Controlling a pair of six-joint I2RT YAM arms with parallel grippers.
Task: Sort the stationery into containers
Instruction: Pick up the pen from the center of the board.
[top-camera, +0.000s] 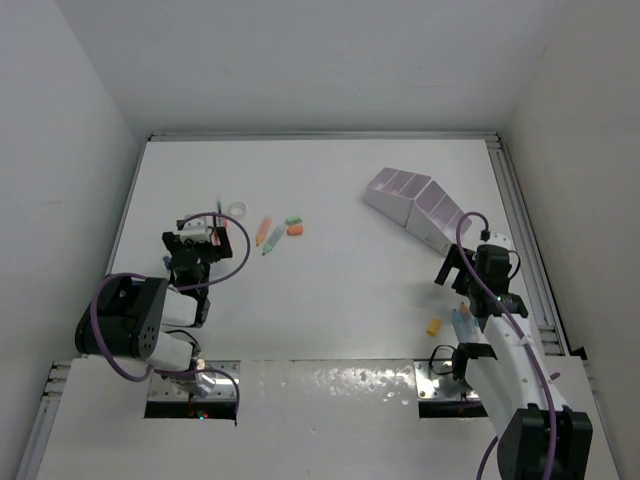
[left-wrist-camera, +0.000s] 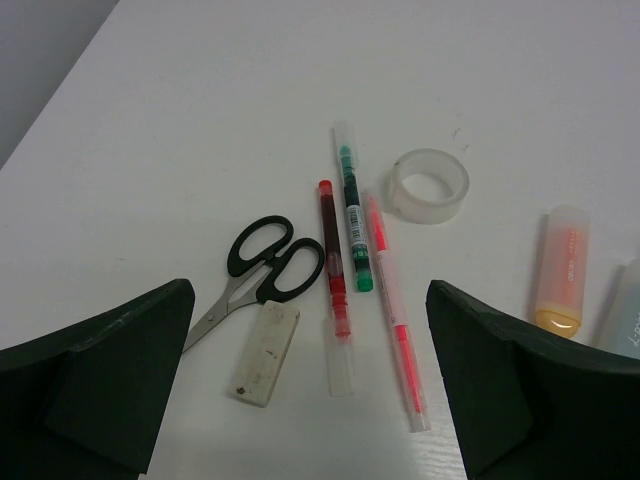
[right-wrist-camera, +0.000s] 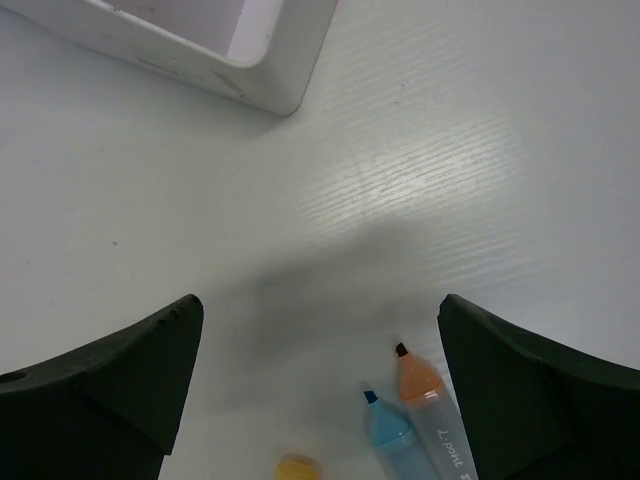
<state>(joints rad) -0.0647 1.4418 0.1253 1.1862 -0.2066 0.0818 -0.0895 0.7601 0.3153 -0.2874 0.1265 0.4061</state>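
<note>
My left gripper (top-camera: 196, 243) (left-wrist-camera: 308, 335) hangs open over a cluster of stationery at the table's left. Between its fingers lie black-handled scissors (left-wrist-camera: 262, 270), a white eraser (left-wrist-camera: 263, 353), a red pen (left-wrist-camera: 335, 265), a green pen (left-wrist-camera: 352, 220) and a thin red pen (left-wrist-camera: 396, 325). Beyond them is a clear tape ring (left-wrist-camera: 429, 185) (top-camera: 237, 209). The white organiser (top-camera: 410, 205) (right-wrist-camera: 270, 65) stands at the far right. My right gripper (top-camera: 455, 270) (right-wrist-camera: 320, 320) is open, holding nothing, above an orange-tipped marker (right-wrist-camera: 425, 400) and a blue-tipped marker (right-wrist-camera: 395, 440).
An orange marker (top-camera: 263, 231) and a green marker (top-camera: 272, 241) lie mid-table beside a green marker cap and an orange marker cap. A small yellow piece (top-camera: 434, 326) (right-wrist-camera: 298, 468) sits near the right arm. An orange highlighter (left-wrist-camera: 560, 268) lies right of the left gripper.
</note>
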